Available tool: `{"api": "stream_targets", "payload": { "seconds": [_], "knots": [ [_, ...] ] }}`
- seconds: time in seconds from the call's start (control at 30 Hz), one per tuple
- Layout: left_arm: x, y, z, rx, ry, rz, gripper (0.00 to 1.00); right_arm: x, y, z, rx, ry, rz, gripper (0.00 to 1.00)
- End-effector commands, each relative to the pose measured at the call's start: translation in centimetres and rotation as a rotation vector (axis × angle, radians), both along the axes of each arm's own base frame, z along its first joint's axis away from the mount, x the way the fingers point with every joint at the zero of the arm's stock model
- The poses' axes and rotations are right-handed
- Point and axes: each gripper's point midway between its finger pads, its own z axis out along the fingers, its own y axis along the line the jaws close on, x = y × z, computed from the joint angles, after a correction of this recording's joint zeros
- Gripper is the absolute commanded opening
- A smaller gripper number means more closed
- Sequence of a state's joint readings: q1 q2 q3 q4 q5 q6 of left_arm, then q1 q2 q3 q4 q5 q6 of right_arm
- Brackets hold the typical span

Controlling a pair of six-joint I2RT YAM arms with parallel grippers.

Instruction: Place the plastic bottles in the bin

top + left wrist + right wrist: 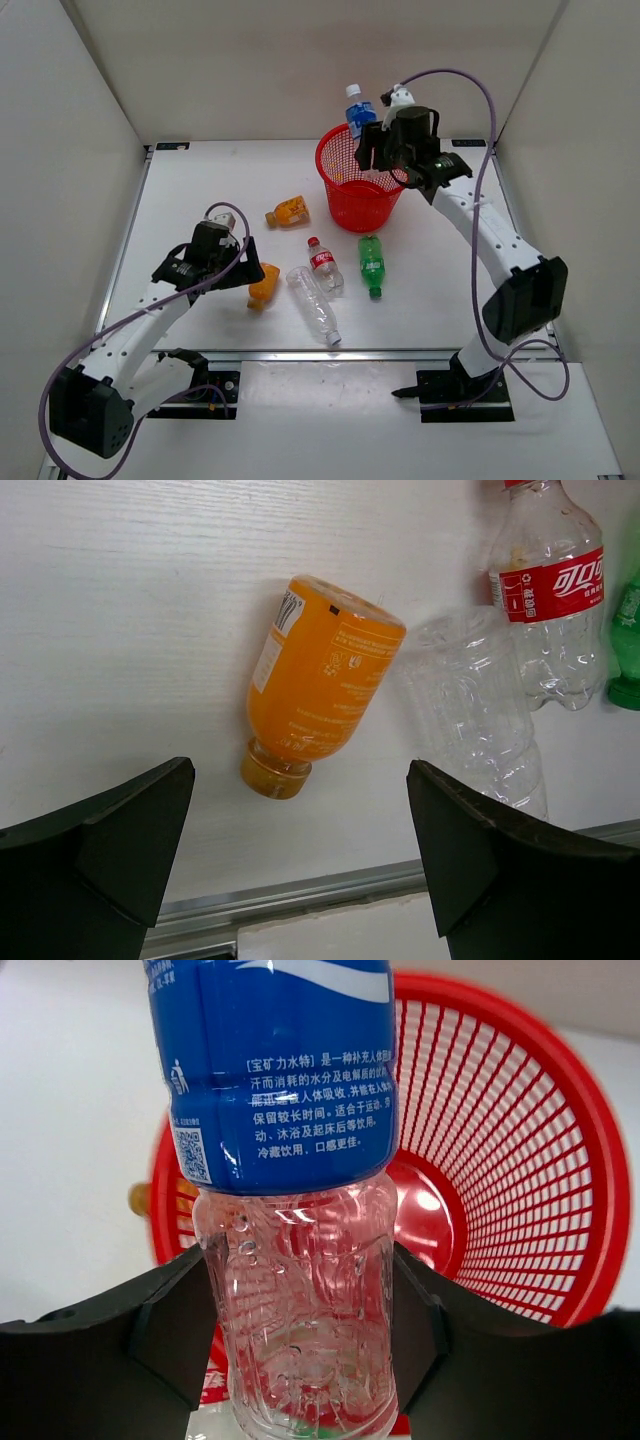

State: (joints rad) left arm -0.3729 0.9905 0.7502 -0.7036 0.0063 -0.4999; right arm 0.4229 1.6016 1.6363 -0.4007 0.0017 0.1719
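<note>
**Six bottles out, one held upright over the bin**

One blue-labelled bottle (356, 110) stands upright in the right pincer (372, 142), cap up and long axis vertical. The fingers (170, 1330) are clenched on its clear lower body, just under the label. It hangs above the red mesh bin (360, 195), near the far rim. In the right wrist view the bin's open mouth fills the space behind the bottle.

Five bottles lie flat on the desk (200, 180), in front and to the left of the bin.
- The farther orange bottle (288, 212) lies roughly left to right, cap to the left.
- The red-labelled bottle (323, 266) runs near to far, cap toward the back.
- The green bottle (372, 265) lies almost parallel to it, cap toward the near edge.
- The plain clear bottle (315, 305) lies on a diagonal, its white cap toward the near right.
- The nearer orange bottle (320, 685) lies just beside the clear one, cap toward the near edge and base toward the back.

Above this last bottle hovers the left pincer (300, 850). It is released, its jaws spread wide on either side and touching nothing.
</note>
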Motion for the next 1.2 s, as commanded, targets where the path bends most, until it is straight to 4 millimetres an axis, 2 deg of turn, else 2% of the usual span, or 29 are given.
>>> {"api": "stream_targets", "payload": {
  "seconds": [0.0, 0.03, 0.07, 0.1, 0.13, 0.17, 0.27, 0.3, 0.33, 0.37, 0.4, 0.43, 0.47, 0.53, 0.57, 0.63, 0.67, 0.7, 0.77, 0.8, 0.83, 0.87, 0.9, 0.93, 1.0, 1.03, 1.17],
  "knots": [
    [0.6, -1.1, -0.1, -0.038, -0.027, -0.044, 0.99, 1.5, -1.1, 1.9, 0.011, -0.050, -0.007, 0.49],
    [0.7, -1.6, 0.0, -0.051, -0.034, -0.061, 0.99, 1.6, -1.0, 1.2, 0.002, -0.027, -0.003, 0.64],
    [0.9, -1.5, -0.3, -0.043, -0.028, -0.062, 0.99, 1.5, -1.0, 1.8, -0.007, -0.036, -0.001, 0.78],
    [1.0, -1.9, -0.2, -0.056, -0.026, -0.076, 0.99, 1.8, -1.0, 2.4, -0.018, -0.049, -0.010, 0.84],
    [1.1, -2.2, -0.2, -0.060, -0.023, -0.084, 0.98, 1.8, -1.3, 2.0, -0.036, -0.027, -0.016, 0.96],
    [1.0, -2.6, -0.6, -0.065, -0.012, -0.106, 0.99, 1.9, -2.0, 2.4, -0.051, -0.029, -0.048, 0.99],
    [0.9, -3.4, -1.5, -0.079, 0.016, -0.143, 0.99, 0.8, -3.1, 3.7, -0.040, -0.042, -0.061, 0.99],
    [1.0, -3.2, -2.1, -0.060, 0.029, -0.147, 0.99, 0.4, -3.4, 3.1, -0.042, -0.023, -0.061, 0.99],
    [1.4, -3.0, -2.7, -0.038, 0.035, -0.137, 0.99, -0.3, -4.1, 4.4, -0.012, -0.045, -0.071, 0.99],
    [1.5, -3.0, -2.9, -0.029, 0.039, -0.135, 0.99, -1.3, -4.5, 4.3, 0.013, -0.034, -0.059, 0.99],
    [1.7, -2.7, -3.5, -0.008, 0.048, -0.130, 0.99, -1.9, -5.3, 3.0, 0.016, -0.003, -0.068, 0.99],
    [1.8, -2.6, -4.1, 0.006, 0.065, -0.118, 0.99, -3.1, -5.5, 4.1, 0.050, -0.017, -0.061, 0.99],
    [1.9, -2.3, -4.3, 0.018, 0.068, -0.107, 0.98, -4.3, -6.6, 3.9, 0.076, -0.005, -0.078, 0.99],
    [2.3, -2.1, -5.4, 0.044, 0.083, -0.090, 0.99, -6.1, -8.7, 1.2, 0.098, 0.065, -0.113, 0.99],
    [2.6, -1.9, -5.5, 0.057, 0.076, -0.079, 0.99, -7.2, -9.5, 2.1, 0.126, 0.045, -0.122, 0.99],
    [2.6, -1.9, -6.8, 0.074, 0.100, -0.083, 0.98, -9.2, -11.4, -0.8, 0.135, 0.103, -0.167, 0.99],
    [2.8, -2.0, -7.2, 0.081, 0.100, -0.087, 0.96, -10.1, -12.2, -0.7, 0.141, 0.094, -0.189, 0.99],
    [3.1, -2.2, -7.2, 0.071, 0.096, -0.085, 0.94, -11.1, -13.5, -1.9, 0.134, 0.116, -0.223, 1.00],
    [3.1, -2.3, -8.0, 0.086, 0.116, -0.085, 0.83, -12.9, -15.5, -5.0, 0.127, 0.200, -0.296, 1.00],
    [3.6, -2.2, -7.9, 0.097, 0.104, -0.081, 0.80, -13.5, -16.2, -5.0, 0.125, 0.200, -0.318, 1.00],
    [3.8, -1.9, -8.2, 0.109, 0.109, -0.068, 0.73, -14.1, -17.0, -6.4, 0.124, 0.238, -0.344, 0.99],
    [4.1, -1.8, -8.5, 0.108, 0.110, -0.071, 0.67, -14.8, -17.0, -7.0, 0.118, 0.245, -0.338, 0.99],
    [4.1, -2.0, -8.5, 0.106, 0.109, -0.073, 0.57, -15.5, -18.3, -7.5, 0.115, 0.262, -0.387, 0.99],
    [4.3, -1.6, -8.6, 0.109, 0.111, -0.060, 0.52, -16.1, -18.8, -8.6, 0.111, 0.282, -0.411, 0.99],
    [4.6, -1.6, -8.2, 0.096, 0.090, -0.049, 0.39, -16.9, -19.4, -9.3, 0.102, 0.296, -0.431, 0.99],
    [4.7, -1.3, -8.2, 0.092, 0.089, -0.035, 0.38, -17.3, -19.6, -9.7, 0.097, 0.306, -0.443, 1.00],
    [5.4, -0.7, -5.5, 0.093, 0.019, -0.017, 0.29, -18.5, -20.6, -11.2, 0.068, 0.342, -0.492, 0.99]
  ]
}}
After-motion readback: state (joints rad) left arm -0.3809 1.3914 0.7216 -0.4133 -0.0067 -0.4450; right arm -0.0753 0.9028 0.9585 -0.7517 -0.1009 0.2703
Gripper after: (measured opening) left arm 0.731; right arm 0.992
